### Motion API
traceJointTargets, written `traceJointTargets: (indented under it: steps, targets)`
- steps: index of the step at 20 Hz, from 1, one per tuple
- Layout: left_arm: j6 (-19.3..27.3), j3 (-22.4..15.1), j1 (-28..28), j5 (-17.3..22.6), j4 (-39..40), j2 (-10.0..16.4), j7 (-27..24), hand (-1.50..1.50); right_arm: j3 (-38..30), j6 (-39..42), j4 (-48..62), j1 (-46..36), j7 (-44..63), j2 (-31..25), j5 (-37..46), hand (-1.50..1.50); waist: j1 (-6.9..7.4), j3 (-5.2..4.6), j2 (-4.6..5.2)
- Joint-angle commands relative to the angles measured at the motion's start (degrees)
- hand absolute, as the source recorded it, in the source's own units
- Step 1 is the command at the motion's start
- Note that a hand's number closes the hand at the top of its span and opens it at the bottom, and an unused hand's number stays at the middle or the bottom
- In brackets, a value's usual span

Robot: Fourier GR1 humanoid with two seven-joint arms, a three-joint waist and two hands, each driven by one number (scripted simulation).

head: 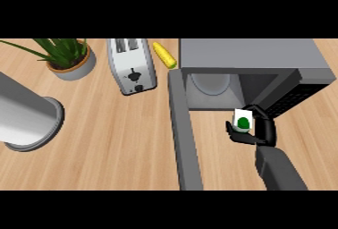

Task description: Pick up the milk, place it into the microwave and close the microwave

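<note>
Head view: right robot hand [259,132], black, fingers and thumb curled round the milk [243,118], gripping its lower half. The left robot hand does not show.

The milk is a small white carton with a green mark on the front. It is held upright in the air just in front of the open microwave [251,53] cavity, toward its right side, and is not yet inside.

Handling, as a judgement:
- Light, boxy, flat-sided.
- Thin card walls likely give if squeezed.
- Smooth faces could slip.
- Best hold is across two opposite flat sides at mid-height.
- Keep it upright, since it is tall for its base and could tip when set down.

Microwave: grey boxy shell, matte, hard edges, dark cavity. A pale round turntable plate [211,82] lies inside at the left. The door [185,143] is swung fully out, a long grey slab running toward the lower edge, to the left of the hand.

The counter [112,152] is light wood grain. Well apart on the left:
- shiny metal toaster [132,67]
- yellow corn cob [164,55]
- potted plant [69,58] with spiky leaves
- large smooth grey cylinder [26,120]
</note>
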Motion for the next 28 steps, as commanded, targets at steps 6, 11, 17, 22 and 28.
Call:
traceJointTargets:
  steps: [6, 11, 17, 22, 28]
  targets:
    - [0.5, -4.7, 4.1, -2.8, -5.4, 0.6, 0.8, -1.50, 6.1, 0.6, -22.9, 13.2, 8.0, 1.6, -0.1, 1.50, -0.62, -0.06, -0.32]
    - [1.7, -0.5, 0.2, 1.1, -4.6, 1.0, 4.5, -1.50, 11.3, 4.8, -42.5, 23.0, 19.2, 1.6, -0.5, 1.50, -1.23, -0.10, -0.31]
    - [1.6, -2.7, 4.1, -0.5, -4.0, 0.1, 0.7, -1.50, 14.3, 14.4, -56.3, 30.7, 26.7, 5.1, -9.8, 1.50, -1.13, -0.08, -0.33]
    - [-2.1, 3.1, 0.0, 4.6, 2.6, 2.0, -1.6, -1.50, 22.8, 4.4, -60.0, 28.6, 31.3, 5.2, -13.3, 1.50, -0.24, -0.04, -0.06]
    - [-1.4, -1.7, 7.0, 1.1, -2.1, 1.3, -2.9, -1.50, 24.2, -3.0, -60.1, 25.2, 33.8, 5.2, -4.5, 1.50, 0.18, -0.02, -0.05]
